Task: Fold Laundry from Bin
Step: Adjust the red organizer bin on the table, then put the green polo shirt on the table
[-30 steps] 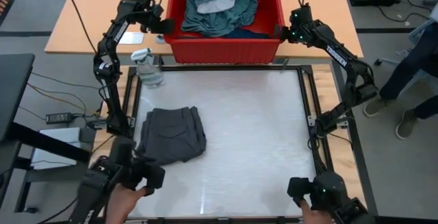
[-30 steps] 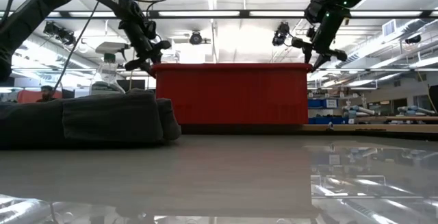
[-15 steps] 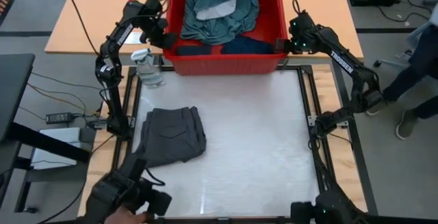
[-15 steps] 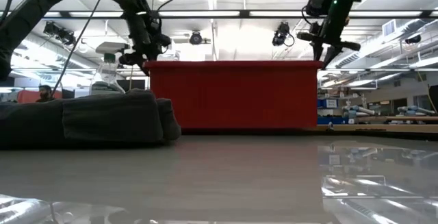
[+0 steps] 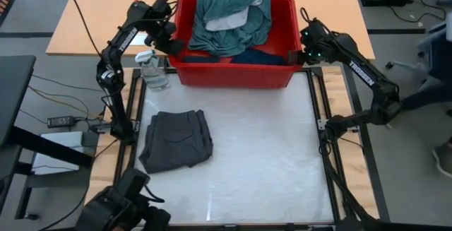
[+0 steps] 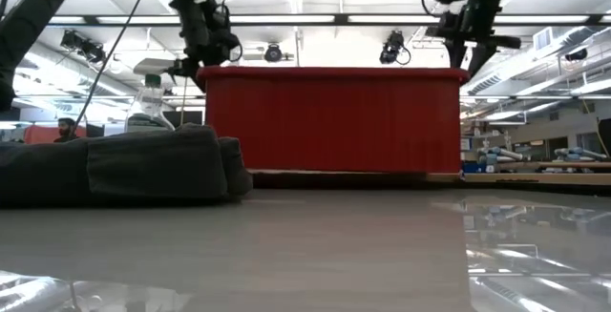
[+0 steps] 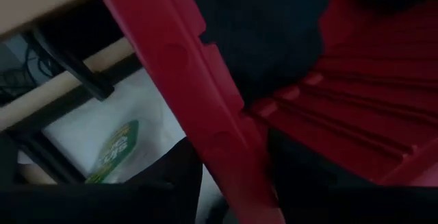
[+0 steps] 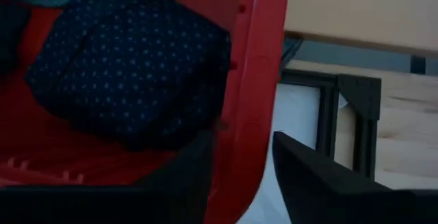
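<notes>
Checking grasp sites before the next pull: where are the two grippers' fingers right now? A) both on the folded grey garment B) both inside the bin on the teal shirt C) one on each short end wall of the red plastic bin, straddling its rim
C: the left gripper and right gripper each straddle an end rim of the large red plastic bin, one finger inside and one outside.
</notes>
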Available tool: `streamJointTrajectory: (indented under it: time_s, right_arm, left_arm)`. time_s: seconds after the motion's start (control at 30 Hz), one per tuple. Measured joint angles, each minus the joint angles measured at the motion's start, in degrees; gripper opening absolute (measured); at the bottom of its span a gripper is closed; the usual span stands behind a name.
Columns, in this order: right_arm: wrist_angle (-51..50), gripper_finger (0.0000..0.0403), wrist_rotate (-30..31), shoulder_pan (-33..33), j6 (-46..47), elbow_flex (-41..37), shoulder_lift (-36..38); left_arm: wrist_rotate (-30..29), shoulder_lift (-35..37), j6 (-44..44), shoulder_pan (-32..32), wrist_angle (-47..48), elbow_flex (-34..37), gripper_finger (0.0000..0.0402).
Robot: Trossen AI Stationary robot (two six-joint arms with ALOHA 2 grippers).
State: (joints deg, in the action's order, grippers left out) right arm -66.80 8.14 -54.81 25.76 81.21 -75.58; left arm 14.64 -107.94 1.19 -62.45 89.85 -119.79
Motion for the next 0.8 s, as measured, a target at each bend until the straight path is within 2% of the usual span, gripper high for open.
streamJointTrajectory:
  time_s: [0.23, 0.47, 0.63, 0.8]
  right_arm:
    - [1.35, 0.0218, 2.46, 0.00, -0.31, 0.02, 3.32]
    - [5.71, 0.0227, 2.61, 0.40, -4.66, 0.03, 4.94]
    - [9.49, 0.0227, 0.24, 2.07, -6.55, 0.06, 5.08]
    - [10.20, 0.0227, -0.62, 4.82, -8.08, 0.07, 5.08]
  left_arm:
    - [-0.95, 6.10, -0.22, -1.69, -1.88, -0.41, 0.0200]
    - [-1.20, 11.21, 3.59, 0.56, -17.68, -0.44, 0.0203]
    - [0.21, 8.90, 6.92, 6.54, -28.46, -0.42, 0.0203]
    - [-1.28, 2.83, 15.22, 11.74, -38.96, -0.35, 0.0203]
